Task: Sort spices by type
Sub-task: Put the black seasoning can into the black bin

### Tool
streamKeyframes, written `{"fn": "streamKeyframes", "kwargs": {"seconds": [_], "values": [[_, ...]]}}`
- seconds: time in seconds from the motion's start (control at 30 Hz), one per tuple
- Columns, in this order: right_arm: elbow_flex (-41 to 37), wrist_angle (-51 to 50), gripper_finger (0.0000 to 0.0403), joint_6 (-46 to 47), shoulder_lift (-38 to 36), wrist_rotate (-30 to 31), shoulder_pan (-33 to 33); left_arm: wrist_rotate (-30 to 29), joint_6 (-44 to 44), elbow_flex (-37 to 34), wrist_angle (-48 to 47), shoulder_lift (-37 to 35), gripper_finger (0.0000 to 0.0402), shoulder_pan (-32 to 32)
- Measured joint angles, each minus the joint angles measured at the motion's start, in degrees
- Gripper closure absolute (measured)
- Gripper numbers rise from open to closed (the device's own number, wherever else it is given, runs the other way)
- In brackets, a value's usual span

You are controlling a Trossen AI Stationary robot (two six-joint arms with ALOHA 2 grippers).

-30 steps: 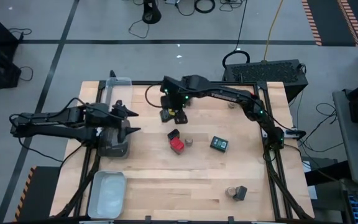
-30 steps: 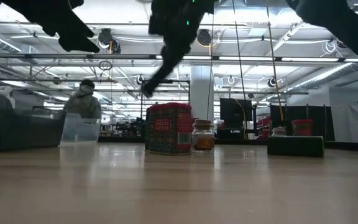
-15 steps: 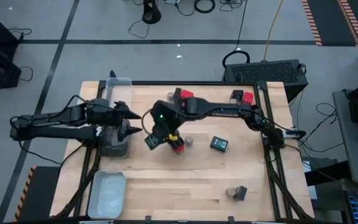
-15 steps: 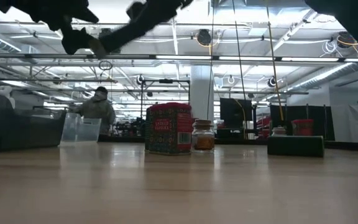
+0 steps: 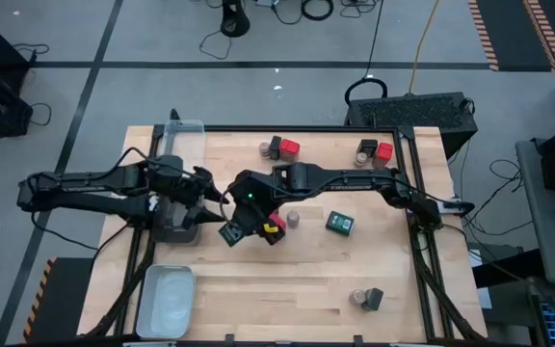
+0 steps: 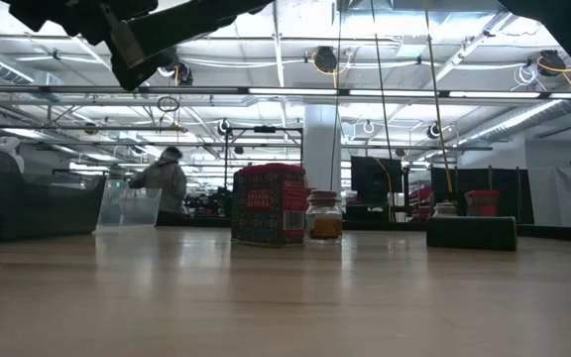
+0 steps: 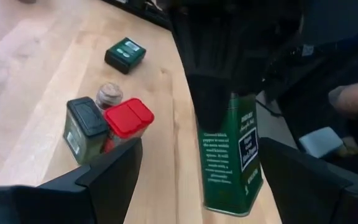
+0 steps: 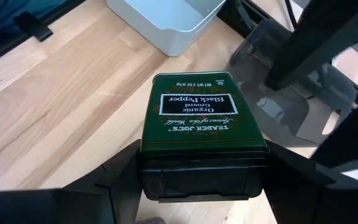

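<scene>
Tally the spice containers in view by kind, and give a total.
Red tins: 3
Dark green-black tins: 6, the first held above the table by the right gripper, near the left gripper
Tan-lidded round jars: 4
Total: 13; the arms may hide more.

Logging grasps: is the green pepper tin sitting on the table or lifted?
Lifted. The right end effector grips the dark green boxy pepper tin by its lid end, hanging above the wooden table.
</scene>
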Motion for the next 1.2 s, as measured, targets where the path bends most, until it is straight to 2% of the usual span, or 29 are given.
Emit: {"fn": "streamKeyframes", "kwargs": {"seconds": [0.8,0.97,1.2], "values": [[0.0,5.17,0.0149,-3.16,0.04,0.08,0.02,3.0,2.08,0.0,4.5,4.05,0.008,-6.24],[0.0,5.19,0.0149,-3.17,0.04,0.08,0.02,2.93,2.03,0.0,4.44,4.05,0.0126,-6.24],[0.0,5.35,0.0149,-4.15,0.04,0.06,0.02,2.5,1.6,0.0,4.22,4.05,0.0233,-6.22]]}}
